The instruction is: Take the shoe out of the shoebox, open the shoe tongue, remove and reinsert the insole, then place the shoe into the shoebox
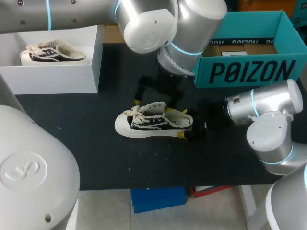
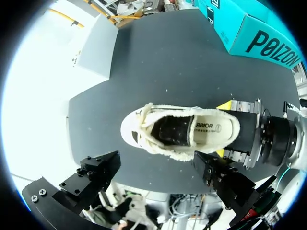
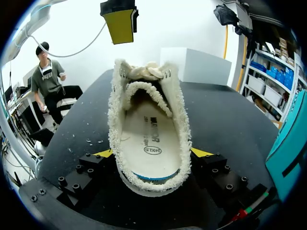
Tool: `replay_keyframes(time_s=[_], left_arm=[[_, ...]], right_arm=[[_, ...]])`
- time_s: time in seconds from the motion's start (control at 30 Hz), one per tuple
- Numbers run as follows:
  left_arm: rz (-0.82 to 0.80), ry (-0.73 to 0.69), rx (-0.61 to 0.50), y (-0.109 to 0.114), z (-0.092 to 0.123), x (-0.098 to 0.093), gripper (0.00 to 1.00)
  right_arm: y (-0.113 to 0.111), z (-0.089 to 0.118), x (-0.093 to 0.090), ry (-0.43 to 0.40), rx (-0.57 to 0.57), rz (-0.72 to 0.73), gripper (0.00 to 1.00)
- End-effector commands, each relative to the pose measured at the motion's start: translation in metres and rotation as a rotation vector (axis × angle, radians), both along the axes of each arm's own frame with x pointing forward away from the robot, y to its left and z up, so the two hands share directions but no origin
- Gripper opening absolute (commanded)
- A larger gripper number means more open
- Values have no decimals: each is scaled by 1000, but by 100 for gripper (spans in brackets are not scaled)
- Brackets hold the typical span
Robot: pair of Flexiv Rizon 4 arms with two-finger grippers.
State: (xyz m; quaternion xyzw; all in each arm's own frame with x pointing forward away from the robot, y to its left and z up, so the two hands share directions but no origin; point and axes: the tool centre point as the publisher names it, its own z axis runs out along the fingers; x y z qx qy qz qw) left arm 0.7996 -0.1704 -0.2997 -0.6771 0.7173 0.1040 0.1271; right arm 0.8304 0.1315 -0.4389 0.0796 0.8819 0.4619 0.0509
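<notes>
A black-and-white canvas shoe (image 1: 148, 123) with a fleecy rim stands on the black table, toe to the left. My right gripper (image 1: 184, 123) is shut on its heel, a yellow tip pressed on each side (image 3: 152, 153). The white insole (image 3: 148, 139) lies inside the shoe, and the tongue (image 3: 144, 72) with its knotted laces sits at the far end. My left gripper (image 1: 156, 101) hangs open above the shoe's middle and touches nothing. From the left wrist view the shoe (image 2: 180, 132) lies under the spread fingers (image 2: 96, 172). The teal shoebox (image 1: 268, 28) stands open at the back right.
A white box (image 1: 53, 76) at the back left holds a second, similar shoe (image 1: 50, 52). My left arm's large joints hang over the table's back middle. Bare black table (image 1: 96, 158) stretches in front of and left of the shoe.
</notes>
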Motion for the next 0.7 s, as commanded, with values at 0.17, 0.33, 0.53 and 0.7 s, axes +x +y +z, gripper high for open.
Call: replay_keyframes(time_s=[0.17, 0.33, 0.53, 0.7], left_arm=[[-25, -8, -11, -6, -17, 10, 100], [-42, -4, 24, -15, -27, 17, 100], [-22, 29, 73, -21, -44, 24, 100], [-22, 51, 85, -23, -56, 25, 100]], right_arm=[[1, -3, 1, 1, -1, -2, 0], [1, -3, 1, 1, -1, -2, 0], [1, -3, 1, 1, -1, -2, 0], [1, -3, 1, 1, -1, -2, 0]])
